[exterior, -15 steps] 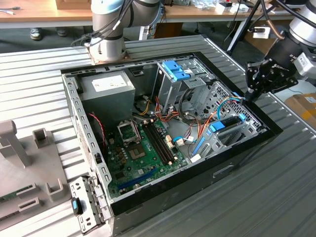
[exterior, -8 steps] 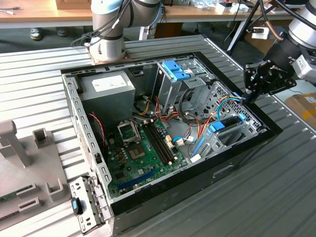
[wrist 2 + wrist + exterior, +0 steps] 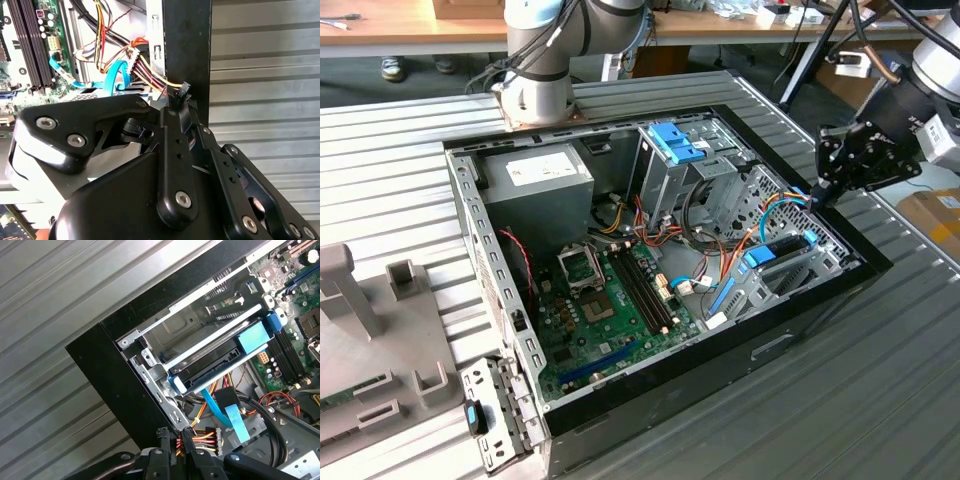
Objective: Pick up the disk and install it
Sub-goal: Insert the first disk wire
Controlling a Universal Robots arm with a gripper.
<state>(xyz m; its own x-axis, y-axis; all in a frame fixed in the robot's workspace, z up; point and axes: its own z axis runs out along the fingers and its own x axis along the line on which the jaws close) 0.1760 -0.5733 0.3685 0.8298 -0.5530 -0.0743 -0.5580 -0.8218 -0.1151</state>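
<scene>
- At the exterior view's left, a grey fixture [image 3: 350, 320] was seen on the ribbed metal counter [image 3: 410, 150].
- In the middle, an open computer case [image 3: 770, 350] was laid flat on the counter, with its green motherboard [image 3: 610, 310] exposed.
- Toward the exterior view's right, the disk [image 3: 783, 250] was seated in a metal bay inside the case, close to the case's wall. In the first wrist view the disk [image 3: 207, 369] was lying between the bay's rails.
- Furthest right, the end effector [image 3: 817, 197] was held at the case's edge, beside coloured wires [image 3: 205, 436]. Its fingers were drawn narrow, almost together, and a cable was gripped.
</scene>
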